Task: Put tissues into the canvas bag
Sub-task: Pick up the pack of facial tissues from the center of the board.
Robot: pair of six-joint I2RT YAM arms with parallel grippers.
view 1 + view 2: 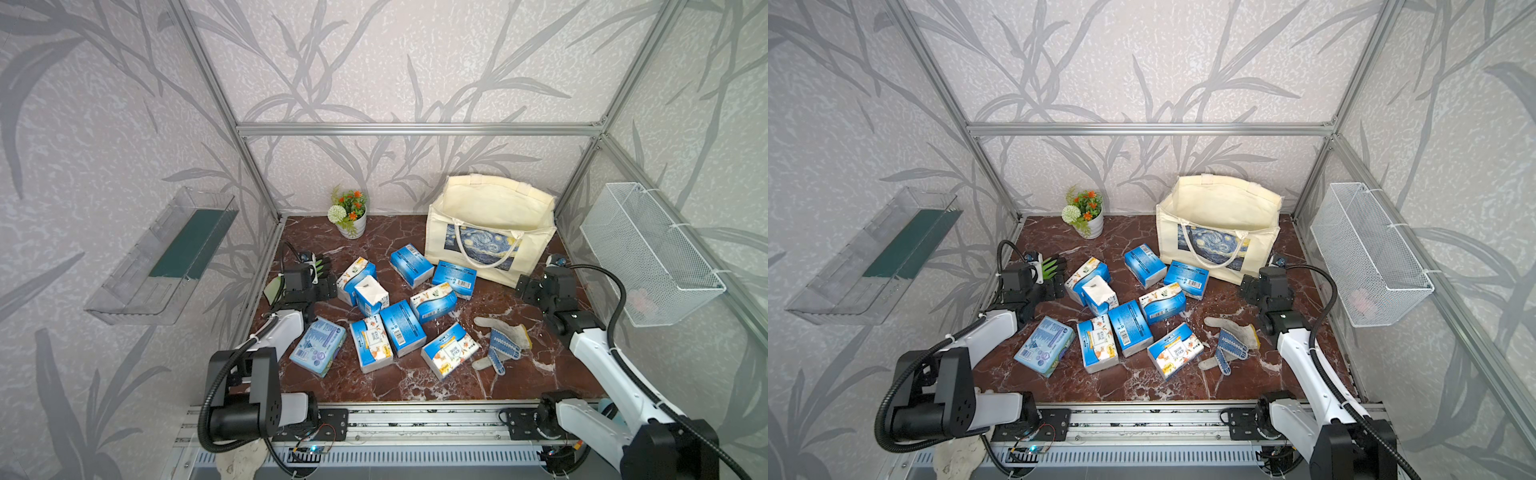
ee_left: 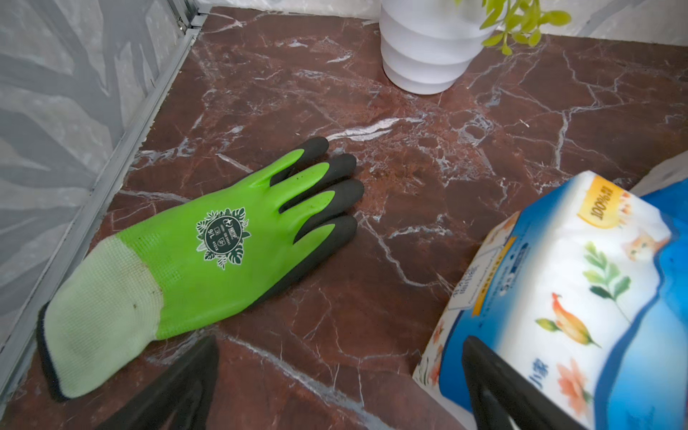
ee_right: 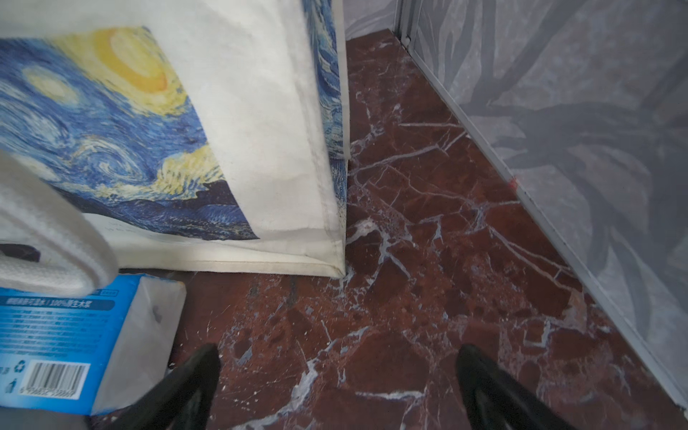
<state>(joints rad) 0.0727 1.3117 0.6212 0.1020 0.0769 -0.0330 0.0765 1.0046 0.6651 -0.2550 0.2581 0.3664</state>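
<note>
The tissues [image 1: 401, 328] are scattered over the middle of the bench [image 1: 374, 386], about ten in all. None is seen inside the canvas bag [image 1: 490, 232], which stands upright and open-mouthed at the far right. The packs are judged light, soft and compressible, with a slick plastic film that may slide under pressure. Each is best taken across its narrower width, at mid-length, firmly enough to dent the wrap. One pack [image 1: 371, 296] stands on end and could be toppled by a nudge.

The left end effector [image 2: 340, 350] is spread fully wide and holds nothing. A floral pack [image 2: 558, 290] lies at one finger, though contact cannot be decided. The right end effector [image 3: 338, 353] is likewise wide apart and empty, low over bare bench at the bag's near right corner.

The bag's floor is hidden by its near wall, so its contents cannot be confirmed. A rope handle [image 3: 48, 238] hangs clear of the nearest pack there. A green glove [image 2: 208, 242] is mostly hidden behind the left arm in both top views.
</note>
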